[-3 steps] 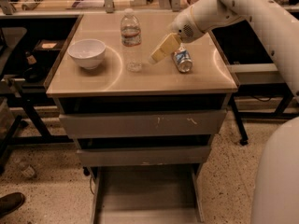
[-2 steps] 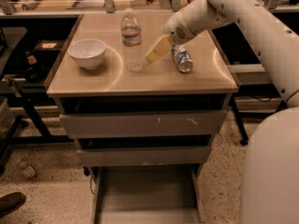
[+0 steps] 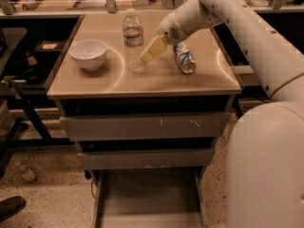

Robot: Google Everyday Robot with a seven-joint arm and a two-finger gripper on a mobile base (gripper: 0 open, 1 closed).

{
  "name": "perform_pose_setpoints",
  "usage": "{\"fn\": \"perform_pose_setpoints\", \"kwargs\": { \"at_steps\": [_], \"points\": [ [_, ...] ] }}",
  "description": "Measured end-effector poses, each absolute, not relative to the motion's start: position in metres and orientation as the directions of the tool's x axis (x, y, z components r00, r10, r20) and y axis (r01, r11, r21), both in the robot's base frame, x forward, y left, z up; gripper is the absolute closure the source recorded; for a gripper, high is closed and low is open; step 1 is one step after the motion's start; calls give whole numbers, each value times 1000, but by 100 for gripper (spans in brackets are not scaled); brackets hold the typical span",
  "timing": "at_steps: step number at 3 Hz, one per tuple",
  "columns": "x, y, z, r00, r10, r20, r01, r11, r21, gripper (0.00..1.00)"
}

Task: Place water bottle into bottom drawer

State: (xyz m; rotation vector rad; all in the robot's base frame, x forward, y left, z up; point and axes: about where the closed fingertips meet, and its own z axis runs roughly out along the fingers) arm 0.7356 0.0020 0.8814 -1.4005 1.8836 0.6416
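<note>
The water bottle (image 3: 133, 32), clear and ribbed with a white cap and a pale label band, stands upright near the middle of the cabinet top. My gripper (image 3: 148, 54) reaches in from the right, its pale fingertips low over the top just right of the bottle's base, apart from it. The bottom drawer (image 3: 147, 198) is pulled out at floor level, its grey floor bare.
A white bowl (image 3: 88, 53) sits on the left of the cabinet top (image 3: 142, 82). A blue-and-silver can (image 3: 184, 58) lies on its side right of the gripper. Two shut grey drawers (image 3: 145, 126) are above the open one. My white arm and base fill the right side.
My gripper has moved left across the top, from beside the can to close beside the bottle's base. The bottle, bowl and can have not moved.
</note>
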Motion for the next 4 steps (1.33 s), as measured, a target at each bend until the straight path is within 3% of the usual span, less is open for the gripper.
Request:
{"fn": "perform_pose_setpoints", "kwargs": {
  "at_steps": [2, 4],
  "points": [
    [717, 50, 907, -98, -598, -795, -970, 237, -59, 0],
    [733, 50, 892, -113, -580, -807, -969, 243, -39, 0]
  ]
}}
